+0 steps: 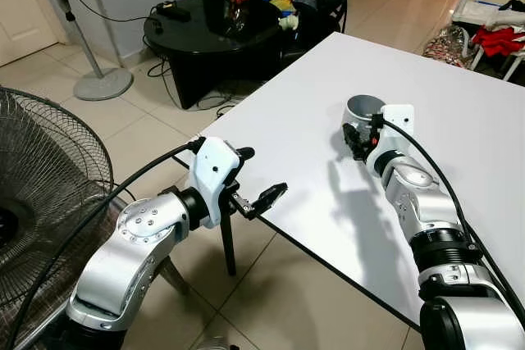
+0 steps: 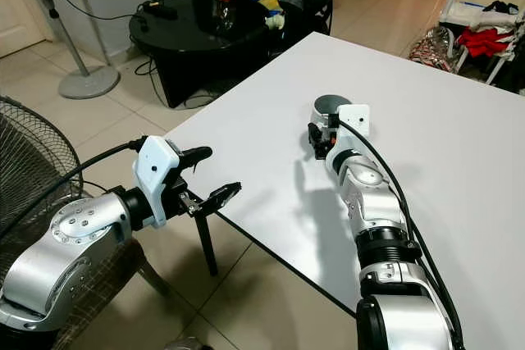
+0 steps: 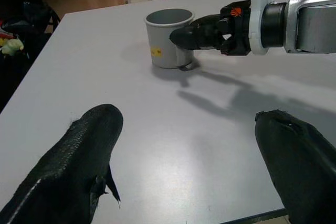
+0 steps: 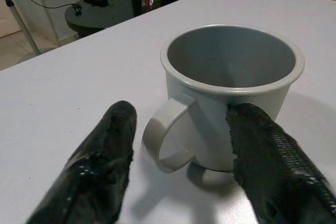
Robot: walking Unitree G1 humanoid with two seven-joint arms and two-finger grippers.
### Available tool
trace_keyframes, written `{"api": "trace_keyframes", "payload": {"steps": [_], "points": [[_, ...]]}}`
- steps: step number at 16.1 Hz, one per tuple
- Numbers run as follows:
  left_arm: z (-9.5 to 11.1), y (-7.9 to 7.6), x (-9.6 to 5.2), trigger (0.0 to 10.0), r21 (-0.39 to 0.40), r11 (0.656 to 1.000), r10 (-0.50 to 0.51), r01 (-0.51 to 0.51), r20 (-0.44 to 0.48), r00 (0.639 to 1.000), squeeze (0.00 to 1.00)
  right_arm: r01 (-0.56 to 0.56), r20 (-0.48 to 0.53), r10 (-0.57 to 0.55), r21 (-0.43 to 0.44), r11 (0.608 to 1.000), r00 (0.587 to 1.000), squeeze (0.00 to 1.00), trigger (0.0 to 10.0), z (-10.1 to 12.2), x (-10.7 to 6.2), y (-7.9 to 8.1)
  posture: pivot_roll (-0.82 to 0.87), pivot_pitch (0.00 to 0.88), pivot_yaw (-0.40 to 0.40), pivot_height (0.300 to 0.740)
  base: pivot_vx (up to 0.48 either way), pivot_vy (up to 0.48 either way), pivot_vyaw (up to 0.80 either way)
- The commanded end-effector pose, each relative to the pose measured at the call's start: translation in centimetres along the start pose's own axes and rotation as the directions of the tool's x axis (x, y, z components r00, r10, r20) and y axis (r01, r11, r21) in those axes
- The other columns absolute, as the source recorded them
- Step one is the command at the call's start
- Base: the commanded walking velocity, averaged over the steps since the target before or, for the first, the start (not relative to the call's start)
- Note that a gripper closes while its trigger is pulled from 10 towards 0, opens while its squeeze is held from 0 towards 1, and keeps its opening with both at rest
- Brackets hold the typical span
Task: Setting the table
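Mug (image 4: 231,93): grey, upright on the white table (image 1: 312,129), well in from the near edge, handle turned toward the robot. Nothing inside; the bare grey inner wall shows in the right wrist view. A small yellow-and-red sticker sits low on its wall.

Left to right. Left gripper (image 1: 258,201) hangs off the table's near-left edge, over the floor tiles, fingers (image 3: 79,166) spread wide and holding nothing. It points across the tabletop toward the mug but is well apart from it.

Right gripper (image 4: 181,145) is at the mug. Its fingers are parted and straddle the handle: one finger lies outside the handle loop, the other sits against or just beside the mug wall. Whether that finger touches the wall I cannot tell. No pinch is made.

Step in hand, as I judge it: the approach to grasp the mug, either to take it up or shift it to its place setting. Next move calls for closing the fingers squarely on the handle or wall without nudging the mug sideways.
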State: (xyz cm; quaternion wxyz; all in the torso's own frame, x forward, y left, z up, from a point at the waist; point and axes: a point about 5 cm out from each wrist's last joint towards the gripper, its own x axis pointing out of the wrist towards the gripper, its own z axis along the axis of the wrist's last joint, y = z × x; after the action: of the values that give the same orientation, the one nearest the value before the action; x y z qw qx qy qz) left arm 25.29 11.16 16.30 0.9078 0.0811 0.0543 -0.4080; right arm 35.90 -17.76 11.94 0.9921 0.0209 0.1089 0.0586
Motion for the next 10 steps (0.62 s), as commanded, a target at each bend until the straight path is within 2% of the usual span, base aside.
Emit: {"api": "trace_keyframes", "payload": {"steps": [1, 8, 9, 10], "points": [[0.1, 0.3, -0.1, 10.0, 0.007, 1.0, 0.011, -0.011, 0.0, 1.0, 0.0, -0.009, 0.011, 0.009, 0.004, 1.0, 1.0, 1.0, 10.0, 0.4, -0.1, 0.0, 0.14, 0.0, 0.063, 0.74, 0.0, 0.0, 0.0], [0.1, 0.3, -0.1, 10.0, 0.007, 1.0, 0.011, -0.011, 0.0, 1.0, 0.0, -0.009, 0.011, 0.009, 0.004, 1.0, 1.0, 1.0, 10.0, 0.4, -0.1, 0.0, 0.14, 0.0, 0.063, 0.74, 0.0, 0.0, 0.0], [0.2, 0.4, -0.1, 10.0, 0.001, 1.0, 0.022, -0.022, 0.001, 1.0, 0.0, -0.013, 0.01, 0.013, -0.005, 1.0, 1.0, 1.0, 10.0, 0.6, -0.8, 0.0, 0.14, 0.0, 0.061, 0.74, 0.0, 0.0, 0.0], [-0.3, 1.5, -0.5, 10.0, 0.001, 0.986, 0.165, -0.165, -0.001, 0.986, 0.0, 0.066, -0.036, -0.067, -0.025, 0.998, 0.997, 1.0, 10.0, -1.8, -5.2, -0.2, 0.11, 0.0, 0.091, 0.74, 0.0, 0.0, 0.0]]}}
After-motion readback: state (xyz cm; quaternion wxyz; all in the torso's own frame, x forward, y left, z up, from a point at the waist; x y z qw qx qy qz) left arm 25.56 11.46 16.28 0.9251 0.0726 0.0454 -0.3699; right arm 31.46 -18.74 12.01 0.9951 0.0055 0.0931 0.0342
